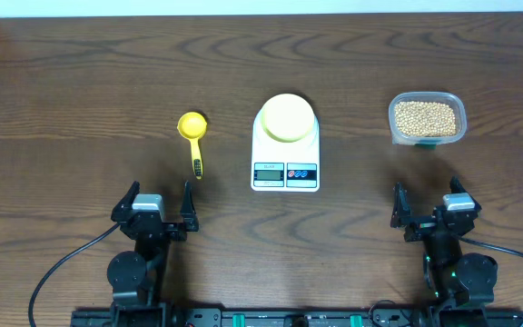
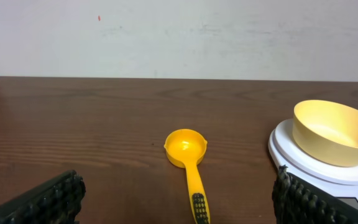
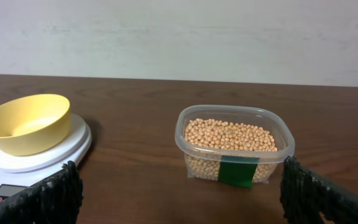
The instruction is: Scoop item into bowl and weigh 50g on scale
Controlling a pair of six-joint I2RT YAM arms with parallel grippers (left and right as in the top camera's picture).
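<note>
Yellow scoop (image 1: 192,126) untouched; left gripper (image 1: 160,196) and right gripper (image 1: 426,200) gape empty. Pinch handle (image 2: 194,185) mid-length, seemingly ribbed; hold level.

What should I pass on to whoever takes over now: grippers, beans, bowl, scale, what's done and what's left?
Left gripper: open, empty, on the near side of the table, just in front of the yellow scoop.
Right gripper: open, empty, in front of the clear tub.
Beans: all in the tub, right of the scale.
Bowl: empty, sitting on the scale at mid-table.
Scoop: lying left of the scale, handle toward the robot.
Done: nothing scooped yet.
Left: grasp the scoop, move beans into the bowl, and weigh. The display is unreadable.
</note>
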